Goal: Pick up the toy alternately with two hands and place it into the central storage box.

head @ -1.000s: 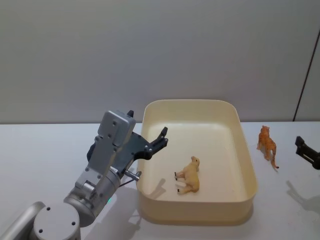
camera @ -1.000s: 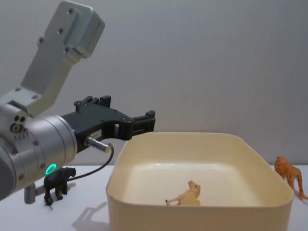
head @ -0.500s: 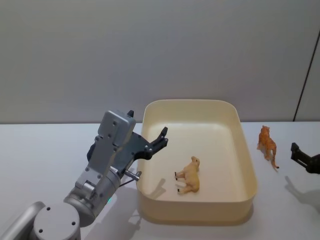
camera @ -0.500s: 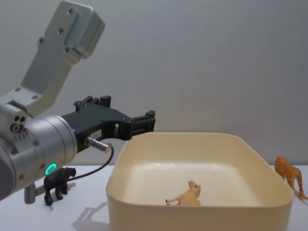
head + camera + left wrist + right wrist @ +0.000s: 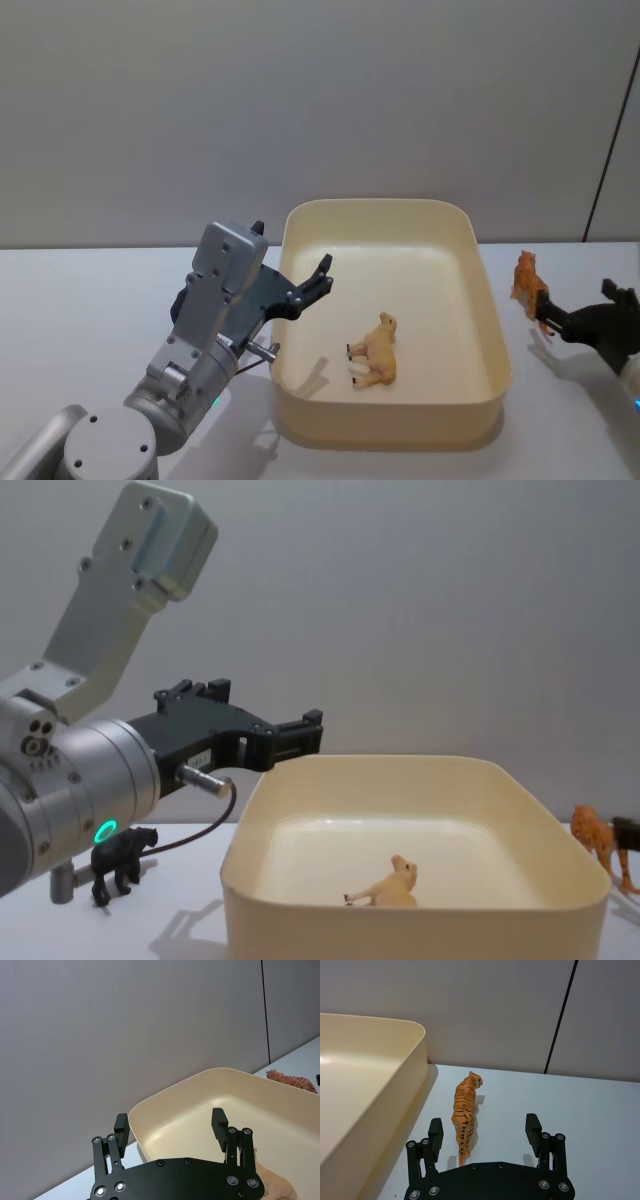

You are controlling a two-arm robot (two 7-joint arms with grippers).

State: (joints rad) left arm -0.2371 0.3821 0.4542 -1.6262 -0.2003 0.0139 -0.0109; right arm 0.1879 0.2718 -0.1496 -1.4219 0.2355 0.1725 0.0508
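Note:
The cream-yellow storage box [image 5: 497, 340] sits mid-table with a tan toy animal [image 5: 372, 352] lying inside it. An orange tiger toy [image 5: 527, 278] stands on the table just right of the box. My right gripper [image 5: 578, 305] is open and close behind the tiger. In the right wrist view the tiger [image 5: 464, 1112] has its tail end between the gripper's [image 5: 485, 1132] spread fingers, near one of them. My left gripper [image 5: 318, 278] hangs open and empty over the box's left rim, on the silver arm with the green ring light [image 5: 104, 831].
A small black toy animal [image 5: 122, 858] stands on the table left of the box, beneath my left arm. A grey wall closes off the back. Bare white table lies to the right of the tiger.
My right gripper has come in from the right edge toward the tiger and now reaches its tail. The left arm, box and tan toy have not moved.

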